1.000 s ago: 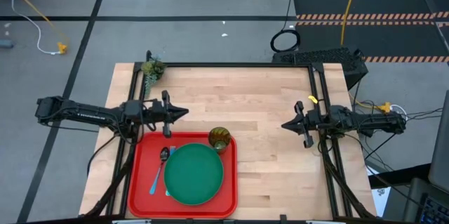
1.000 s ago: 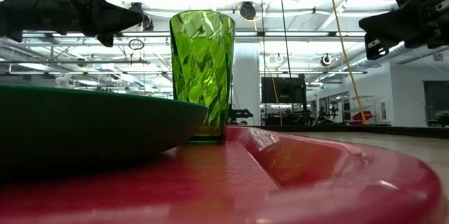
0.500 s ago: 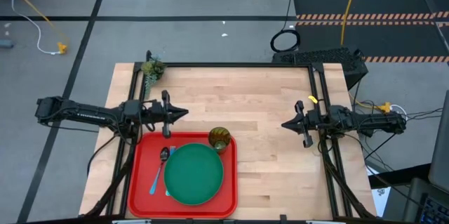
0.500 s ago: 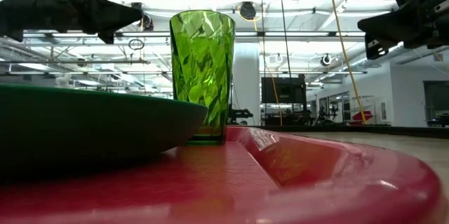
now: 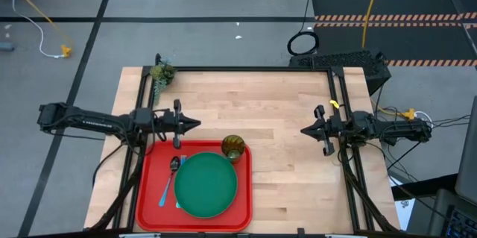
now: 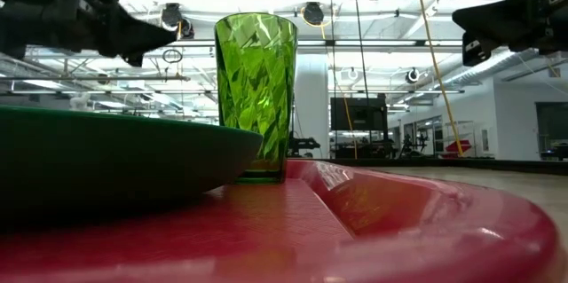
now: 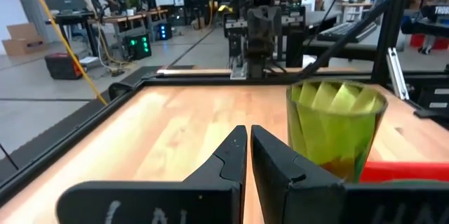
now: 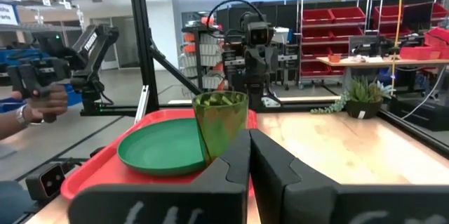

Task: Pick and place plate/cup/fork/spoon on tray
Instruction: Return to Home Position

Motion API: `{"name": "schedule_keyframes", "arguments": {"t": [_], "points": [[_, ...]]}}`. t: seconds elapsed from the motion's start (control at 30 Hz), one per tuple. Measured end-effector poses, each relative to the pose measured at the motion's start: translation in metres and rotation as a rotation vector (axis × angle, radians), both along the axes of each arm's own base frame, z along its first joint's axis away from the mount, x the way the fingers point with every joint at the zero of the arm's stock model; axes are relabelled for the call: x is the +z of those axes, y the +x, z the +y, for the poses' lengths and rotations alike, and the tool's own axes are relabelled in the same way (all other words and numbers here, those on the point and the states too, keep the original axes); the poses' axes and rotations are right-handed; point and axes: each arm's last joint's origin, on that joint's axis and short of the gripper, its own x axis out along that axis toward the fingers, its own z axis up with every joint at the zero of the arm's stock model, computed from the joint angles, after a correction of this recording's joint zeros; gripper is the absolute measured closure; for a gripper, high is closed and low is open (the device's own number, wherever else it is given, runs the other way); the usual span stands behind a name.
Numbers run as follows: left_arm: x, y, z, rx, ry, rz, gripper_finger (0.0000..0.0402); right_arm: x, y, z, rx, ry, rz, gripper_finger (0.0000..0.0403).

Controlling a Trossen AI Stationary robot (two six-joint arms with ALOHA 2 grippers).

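All four pieces sit on the tray, both arms clear.

The plate (image 5: 208, 185) fills the middle of the tray (image 5: 149, 174), cup (image 5: 233, 148) upright at its far right corner, touching or just beside the plate's rim, spoon (image 5: 174, 165) and fork (image 5: 165, 189) along the left. Left pincer (image 5: 195, 124) hovers over the surface just beyond the tray, nearly closed, holding nothing; right pincer (image 5: 303, 130) waits well apart, closed and empty. The risk, I'd say: a low sweep by the left arm clips the cup and tips it.
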Motion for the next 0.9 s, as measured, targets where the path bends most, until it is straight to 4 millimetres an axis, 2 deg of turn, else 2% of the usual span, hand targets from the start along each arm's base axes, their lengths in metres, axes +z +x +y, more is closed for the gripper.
{"name": "schedule_keyframes", "arguments": {"t": [0.17, 0.4, 0.9], "points": [[-0.018, -0.009, 0.000, 0.008, -0.007, -0.033, 0.0376, 0.000, 0.000, 0.000, 0.000, 0.000, -0.003, 0.0403], [-0.016, -0.009, -0.001, -0.015, 0.017, -0.047, 0.0397, 0.001, 0.000, 0.000, -0.001, 0.000, -0.006, 0.0403], [0.002, -0.025, -0.006, -0.050, 0.059, -0.193, 0.0396, 0.001, 0.000, 0.000, -0.001, 0.000, -0.007, 0.0403]]}}
